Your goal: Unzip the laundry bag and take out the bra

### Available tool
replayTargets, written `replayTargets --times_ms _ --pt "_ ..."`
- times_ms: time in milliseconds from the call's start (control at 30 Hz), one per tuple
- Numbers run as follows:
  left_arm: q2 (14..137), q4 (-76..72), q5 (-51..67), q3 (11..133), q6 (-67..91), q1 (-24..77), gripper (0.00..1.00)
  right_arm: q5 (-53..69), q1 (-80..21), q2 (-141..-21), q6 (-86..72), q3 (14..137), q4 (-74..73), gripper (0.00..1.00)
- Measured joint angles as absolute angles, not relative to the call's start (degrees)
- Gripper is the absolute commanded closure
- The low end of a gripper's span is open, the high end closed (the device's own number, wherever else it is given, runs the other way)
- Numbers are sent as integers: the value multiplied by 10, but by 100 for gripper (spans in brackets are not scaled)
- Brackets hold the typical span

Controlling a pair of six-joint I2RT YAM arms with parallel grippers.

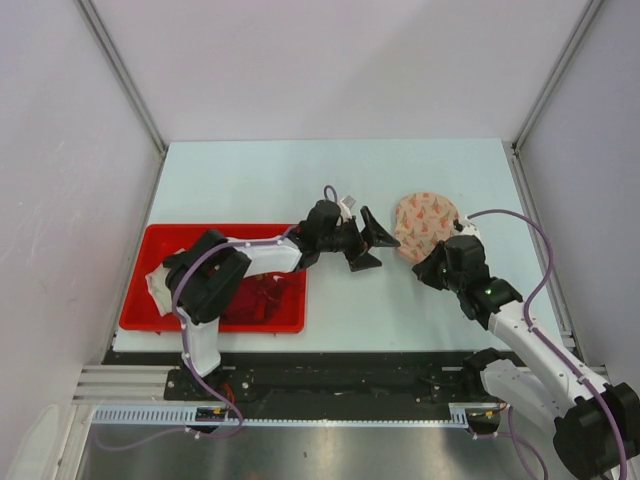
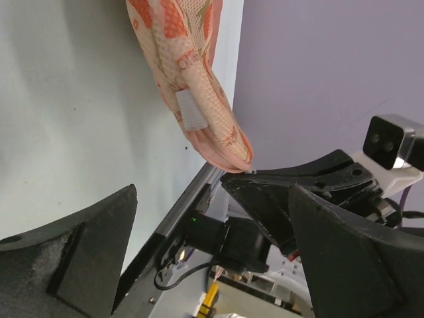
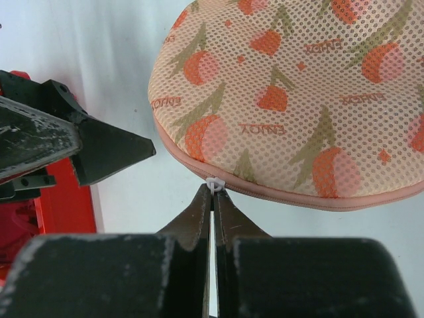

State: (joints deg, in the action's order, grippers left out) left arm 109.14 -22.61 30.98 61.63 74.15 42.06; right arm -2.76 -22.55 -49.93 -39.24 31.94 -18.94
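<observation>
Position: laundry bag (image 1: 425,222) dome-up, held up off table (image 1: 250,180), right of centre, visible rim zipped. The right gripper (image 3: 212,197) is clenched on white zip pull (image 3: 212,183) at the bag's near edge. The left gripper (image 1: 376,245) has its jaws spread wide, empty, just left of the bag. At near left, red tray (image 1: 190,238) holds dark red garment (image 1: 262,298).

The worktop (image 1: 260,180) is a pale mint, matt surface with walls on its left, far and right sides. A red tray (image 1: 160,240) lies on it at the near left, its near rim close to the worktop's near edge. The laundry bag (image 1: 425,222) hangs in the air right of centre, well apart from the tray, dome side up, showing its pink-beige mesh with orange print. A pink zip band runs round its rim, with the white zip pull (image 3: 212,183) at the near side.
</observation>
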Motion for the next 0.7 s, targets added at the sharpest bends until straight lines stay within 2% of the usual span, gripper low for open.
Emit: replayTargets --times_ms 200,267,367,400,433,500,667,700 --pt "1086 -189 267 644 777 434 0 -31 -229 -499 -394 319 -189 100" --pt "1087 -174 258 661 782 438 4 -32 -230 -499 -394 319 -189 100" --pt "1095 -159 246 699 791 447 29 -35 -233 -500 -394 319 -189 100" --pt "1101 -157 243 714 794 452 48 -36 -234 -500 -394 319 -189 100" --pt "1106 -157 243 726 795 456 58 -37 -235 -501 -395 319 -189 100" --pt "1122 -146 241 755 794 467 68 -37 -237 -502 -395 319 -189 100" --pt "1130 -114 240 762 795 481 67 -39 -238 -502 -401 319 -189 100" --pt "1130 -107 240 762 794 481 59 -39 -238 -502 -403 319 -189 100"
